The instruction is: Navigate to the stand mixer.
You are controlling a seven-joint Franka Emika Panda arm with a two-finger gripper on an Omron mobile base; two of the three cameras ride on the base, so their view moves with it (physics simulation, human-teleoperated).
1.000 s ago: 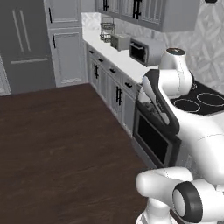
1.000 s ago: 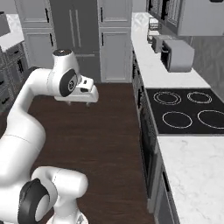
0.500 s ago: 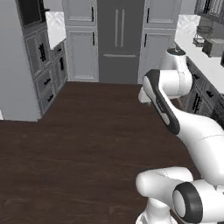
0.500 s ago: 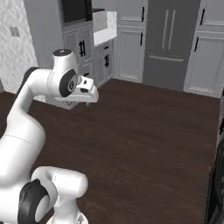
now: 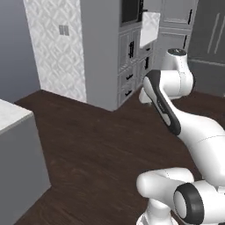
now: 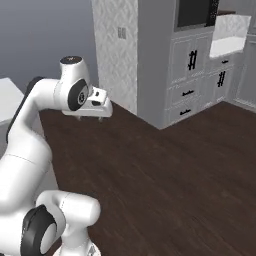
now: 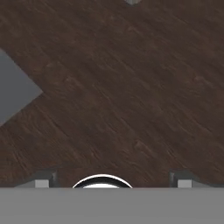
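The stand mixer is out of view. My gripper [image 6: 91, 118] hangs from the folded arm at chest height and points down at the dark wood floor [image 6: 165, 170]. In the hand view its two fingertips [image 7: 42, 180] stand wide apart at the bottom, open, with nothing between them and only floor boards beneath.
Ahead stands a tall grey cabinet block [image 5: 110, 52] with a built-in oven [image 6: 195, 12] and drawers. Beyond it is a white counter. A patterned wall with an outlet [image 5: 63, 30] lies to the left. An island counter corner [image 5: 13, 116] is near left, and the fridge [image 5: 211, 35] far right.
The whole scene has swung: the base has turned left, away from the stove and counter run, past the fridge, toward the oven cabinet and patterned wall. The arm keeps its pose.
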